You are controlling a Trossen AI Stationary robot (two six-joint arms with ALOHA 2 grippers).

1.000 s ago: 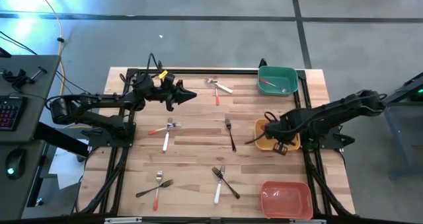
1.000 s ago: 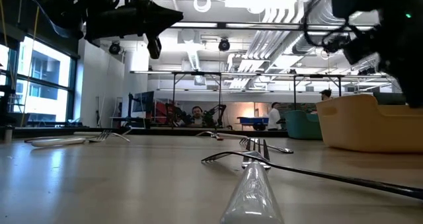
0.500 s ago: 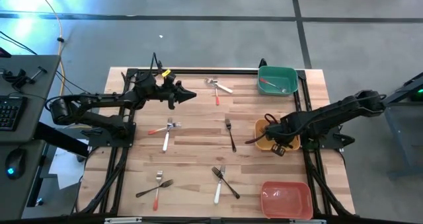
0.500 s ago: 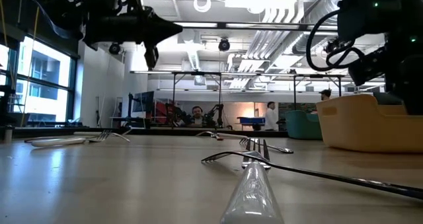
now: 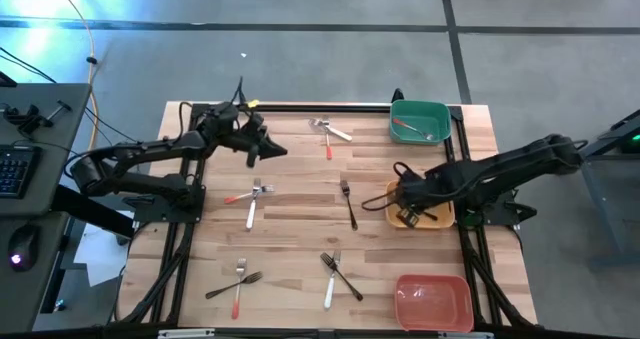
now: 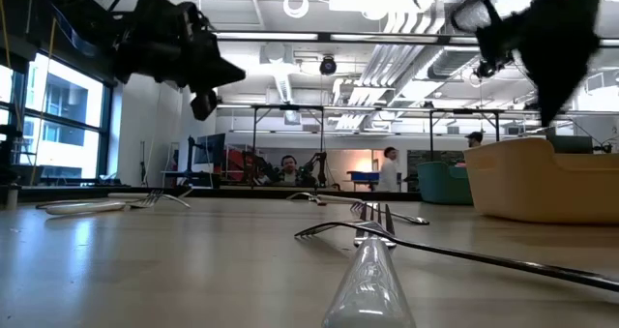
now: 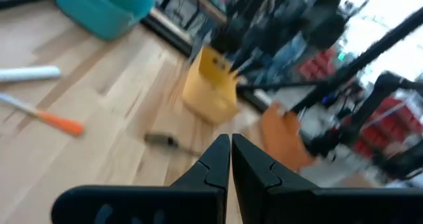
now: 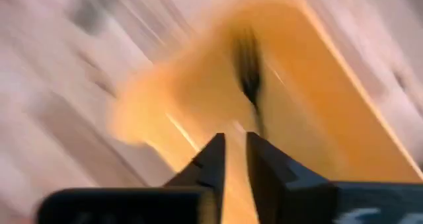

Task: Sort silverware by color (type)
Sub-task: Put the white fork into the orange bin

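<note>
Wooden slats of the table point(image 5: 300, 229) carry most of the silverware point(image 5: 346, 201) in loose pairs between the arms, while a dark utensil already lies in the yellow bin point(image 5: 441, 217) and a red-handled one in the green bin point(image 5: 437, 114); the red bin point(image 5: 432, 301) looks bare. Right gripper point(image 5: 397, 196) hangs at the yellow bin's inner edge, fingers slightly parted with nothing between them, so it should lift clear before reaching for the nearby black fork. Left gripper point(image 5: 277, 151), fingertips pressed together, hovers near the far edge and must spread them before descending.
</note>
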